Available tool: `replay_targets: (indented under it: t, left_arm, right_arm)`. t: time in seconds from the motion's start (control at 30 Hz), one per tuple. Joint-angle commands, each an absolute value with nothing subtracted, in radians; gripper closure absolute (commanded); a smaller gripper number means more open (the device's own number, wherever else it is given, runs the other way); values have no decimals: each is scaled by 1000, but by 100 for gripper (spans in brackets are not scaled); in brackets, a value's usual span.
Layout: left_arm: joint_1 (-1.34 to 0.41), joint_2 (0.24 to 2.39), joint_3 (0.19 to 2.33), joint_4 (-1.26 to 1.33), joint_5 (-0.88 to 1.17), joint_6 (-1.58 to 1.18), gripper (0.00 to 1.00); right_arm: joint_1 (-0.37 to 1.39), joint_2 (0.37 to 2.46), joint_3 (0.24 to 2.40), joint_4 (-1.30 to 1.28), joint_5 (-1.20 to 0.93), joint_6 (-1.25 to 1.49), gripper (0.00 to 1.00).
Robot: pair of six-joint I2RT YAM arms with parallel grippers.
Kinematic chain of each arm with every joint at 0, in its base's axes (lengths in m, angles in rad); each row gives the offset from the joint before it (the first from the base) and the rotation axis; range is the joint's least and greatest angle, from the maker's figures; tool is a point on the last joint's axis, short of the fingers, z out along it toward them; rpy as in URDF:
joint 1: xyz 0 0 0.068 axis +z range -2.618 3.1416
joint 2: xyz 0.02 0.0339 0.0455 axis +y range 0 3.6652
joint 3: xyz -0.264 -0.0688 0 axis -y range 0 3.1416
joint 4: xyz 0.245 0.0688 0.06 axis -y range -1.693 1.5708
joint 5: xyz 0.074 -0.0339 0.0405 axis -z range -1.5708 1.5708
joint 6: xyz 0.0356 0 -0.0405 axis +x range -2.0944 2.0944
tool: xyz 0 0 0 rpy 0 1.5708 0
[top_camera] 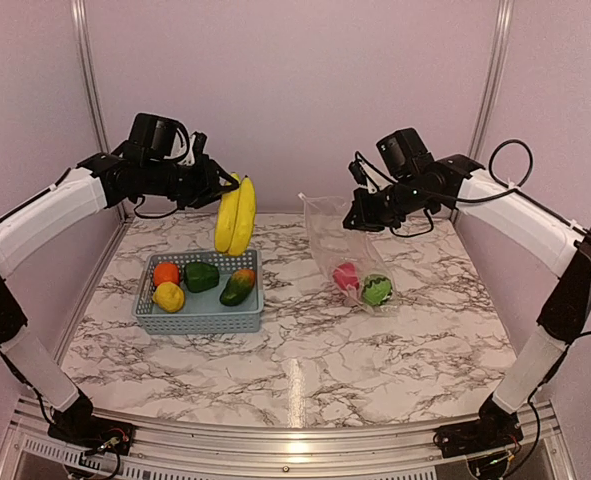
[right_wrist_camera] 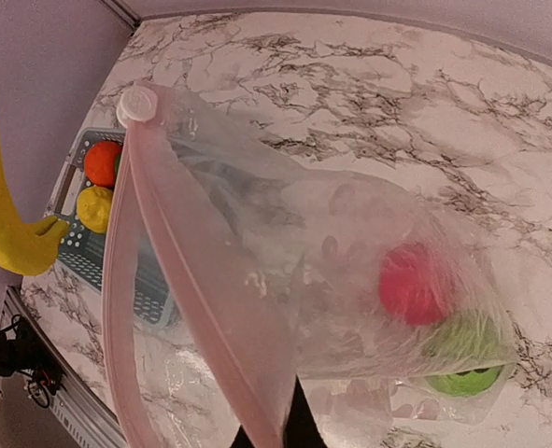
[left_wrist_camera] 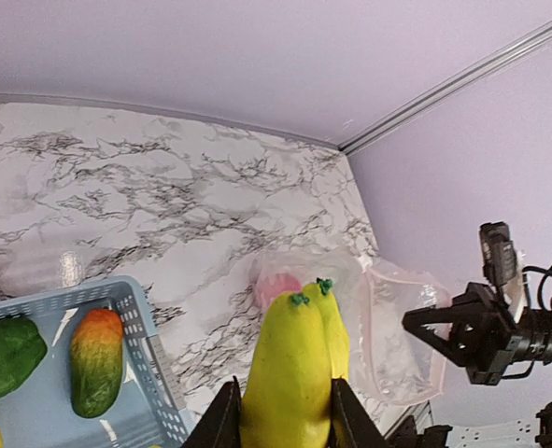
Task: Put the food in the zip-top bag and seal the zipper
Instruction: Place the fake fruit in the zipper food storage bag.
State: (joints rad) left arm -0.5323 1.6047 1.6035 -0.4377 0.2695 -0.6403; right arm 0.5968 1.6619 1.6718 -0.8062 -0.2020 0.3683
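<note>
White marble-veined tabletop (top_camera: 375, 350) filled enclosure floor. Pale lilac walls (top_camera: 295, 80) stood on three sides. Aluminium corner posts (top_camera: 494, 75) ran up at back. Metal rail (top_camera: 275, 440) edged near side. Soft glare (top_camera: 295, 380) showed on tabletop.

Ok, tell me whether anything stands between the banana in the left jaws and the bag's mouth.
Nothing visible does. The banana hangs above the basket's far rim, and only open air separates it from the zip-top bag, which the right jaws hold up by its mouth.
</note>
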Motion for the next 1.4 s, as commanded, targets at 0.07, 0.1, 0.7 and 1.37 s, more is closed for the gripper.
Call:
replay_targets:
  t: [0.07,0.1,0.7,1.37]
  left_arm:
    - [-566,1531,1560,-80,382,-870,90]
    - [-573,1523,1550,-23,374,-897,91]
    - [-727,1679,1585,405,293,-1133,95]
    - [-854,1755,1592,189,56,-1063,95]
  right_arm:
    - [629,1685,1733,-805,-243,407,100]
    - [630,1687,1735,-803,-247,413,100]
    - [644,1680,1768,-816,-242,435,100]
    - [608,1634,1790,-838,-162,433,100]
